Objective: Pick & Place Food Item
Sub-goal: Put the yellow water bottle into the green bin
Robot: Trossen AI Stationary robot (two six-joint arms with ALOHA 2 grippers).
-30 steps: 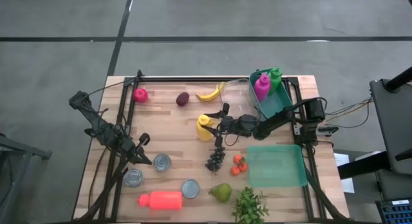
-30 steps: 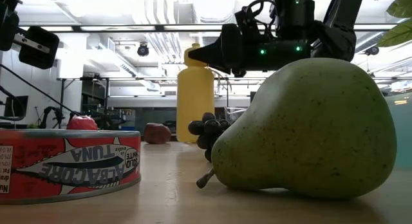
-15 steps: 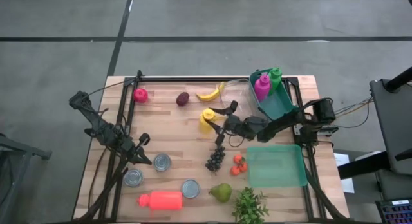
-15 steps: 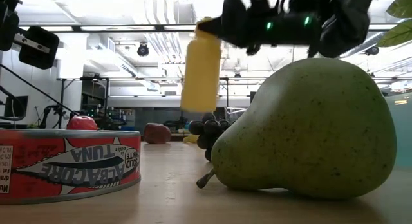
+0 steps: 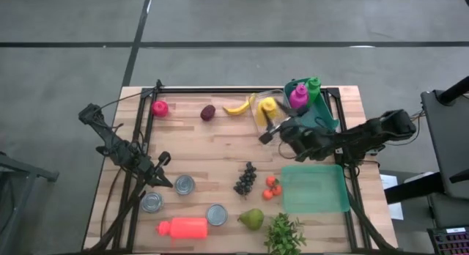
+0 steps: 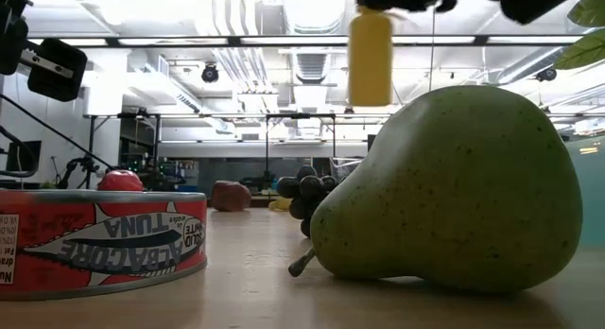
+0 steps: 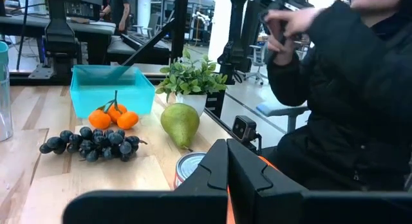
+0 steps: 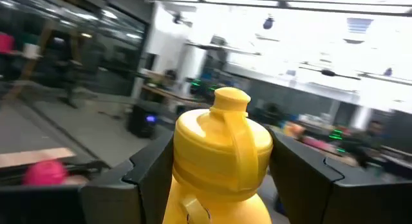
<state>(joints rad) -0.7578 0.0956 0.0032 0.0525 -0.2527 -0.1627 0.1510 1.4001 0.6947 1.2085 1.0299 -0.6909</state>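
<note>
A yellow bottle point(image 5: 266, 108) point(image 6: 371, 57) hangs in the air over the table's far right part, just left of a teal bin point(image 5: 320, 122), with my right gripper point(image 5: 272, 128) shut on it. In the bin stand a pink bottle point(image 5: 298, 98) and a green bottle point(image 5: 314, 86). My left gripper point(image 5: 167, 171) waits shut at the table's left side, touching nothing; its fingers point(image 7: 228, 169) lie together in the left wrist view. My right gripper pinches the yellow bottle's cap point(image 8: 222, 163) between its two fingers point(image 8: 145, 176), one on each side. The fingers come at it about level from the table's right side. The bottle is lifted clear and stands roughly upright, cap up.
Grapes point(image 5: 245, 179), small orange fruits point(image 5: 272, 187), a pear point(image 5: 250, 218), a potted plant point(image 5: 284, 235) and a teal tray point(image 5: 315, 189) lie near right. A banana point(image 5: 236, 107), a plum point(image 5: 208, 112), cans point(image 5: 185, 185) and a red bottle point(image 5: 183, 227) sit elsewhere. A person's sleeve point(image 7: 347, 89) shows beyond the table.
My right gripper has risen and swung toward the table's far right, toward the teal bin, while its wrist turned. The yellow bottle has gone with it, lifted off the table from beside the grapes and now high in the air.
</note>
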